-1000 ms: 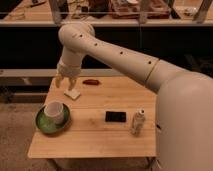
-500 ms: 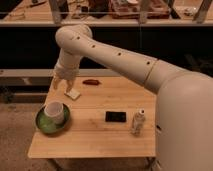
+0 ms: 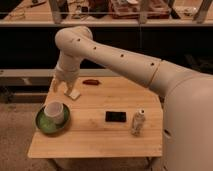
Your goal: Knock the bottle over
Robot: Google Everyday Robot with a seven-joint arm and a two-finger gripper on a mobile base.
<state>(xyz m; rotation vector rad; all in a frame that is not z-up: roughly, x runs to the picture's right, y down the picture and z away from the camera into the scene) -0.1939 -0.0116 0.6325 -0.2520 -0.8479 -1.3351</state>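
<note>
The bottle is small and clear with a white cap, and it stands upright on the right part of the wooden table. My gripper hangs over the table's far left corner, fingers pointing down and apart, holding nothing. It is far to the left of the bottle, just behind the white cup. My white arm arches from the right side across the table's back.
The white cup sits in a green plate at the table's left. A small white block lies next to the gripper. A red object lies at the back edge. A flat black object lies left of the bottle.
My gripper has shifted slightly near the table's far left corner. The bottle and other objects have not moved.
</note>
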